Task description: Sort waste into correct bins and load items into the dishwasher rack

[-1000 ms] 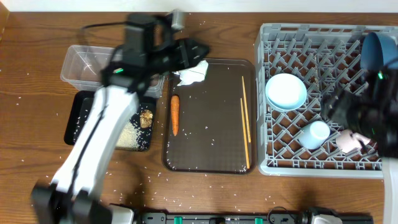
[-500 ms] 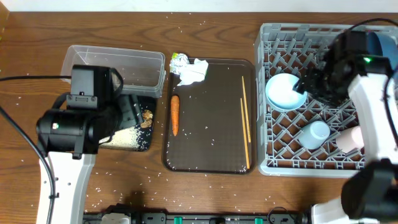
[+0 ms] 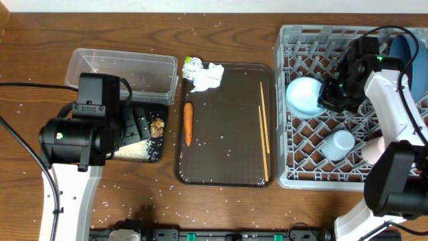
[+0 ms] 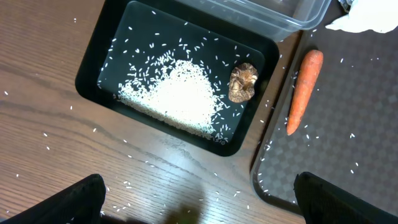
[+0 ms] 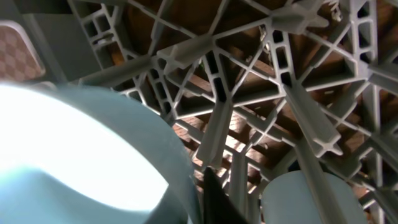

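Observation:
My left gripper (image 4: 202, 208) hangs open over the shallow black bin (image 4: 93, 68), which holds white rice (image 4: 168, 99) and a brown food lump (image 4: 244, 82). The clear bin (image 3: 124, 70) stands behind it. On the brown tray lie the carrot (image 3: 188, 124), crumpled paper (image 3: 208, 75) and chopsticks (image 3: 263, 130); a yellow-green wrapper (image 3: 192, 65) sits at its far edge. Inside the dishwasher rack (image 3: 334, 175), my right gripper (image 3: 329, 94) is shut on the rim of the tilted light-blue bowl (image 5: 81, 155).
The rack also holds a light-blue cup (image 3: 339, 144), a pink cup (image 3: 374, 148) and the dark-blue plate (image 3: 406, 50) at its far right corner. Loose rice grains are scattered over the wooden table. The brown tray (image 3: 224, 164) sits between the bins and the rack.
The left arm swung from the tray's far corner back over the black bin and its jaws opened wide. The right arm crossed the rack to the bowl and shut on its rim; the bowl now tilts.

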